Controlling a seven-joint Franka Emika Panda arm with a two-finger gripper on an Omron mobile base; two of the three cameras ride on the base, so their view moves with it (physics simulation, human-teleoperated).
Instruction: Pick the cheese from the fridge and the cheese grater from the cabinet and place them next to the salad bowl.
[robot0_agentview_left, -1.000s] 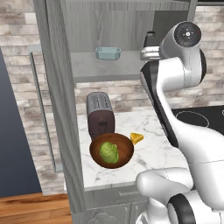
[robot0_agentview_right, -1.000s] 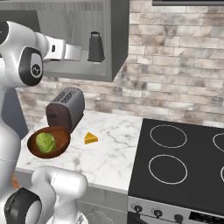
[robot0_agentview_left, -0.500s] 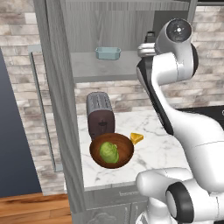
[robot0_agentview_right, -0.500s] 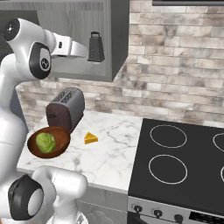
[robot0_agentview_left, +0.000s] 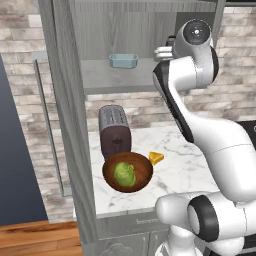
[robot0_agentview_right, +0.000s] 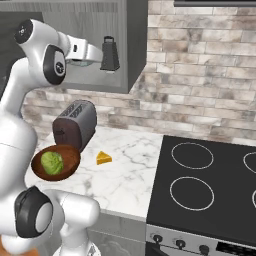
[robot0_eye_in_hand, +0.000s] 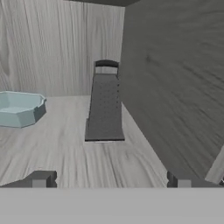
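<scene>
Hand view is showing the cheese grater (robot0_eye_in_hand: 104, 105) standing upright on the shelf of the cabinet (robot0_eye_in_hand: 175, 78), close to the cabinet's right inner wall, with its handle on top. To its left on the same shelf a small light blue dish (robot0_eye_in_hand: 19, 108) is sitting, apart from the grater. The gripper (robot0_eye_in_hand: 111, 179) is standing wide open and is holding nothing — its two fingertips (robot0_eye_in_hand: 41, 178) are rising at the bottom, one on each side, and the grater is lying ahead between them, not touched.

From the right base view, the gripper (robot0_agentview_right: 101, 59) is reaching at shelf height and the cheese grater (robot0_agentview_right: 110, 54) is appearing just at its end. Down on the marble table (robot0_agentview_right: 125, 175) the salad bowl (robot0_agentview_right: 55, 162) is sitting in front of the toaster (robot0_agentview_right: 75, 125), and the cheese (robot0_agentview_right: 103, 158) is lying near the bowl on the side toward the black stove (robot0_agentview_right: 210, 185), not touching it.
</scene>
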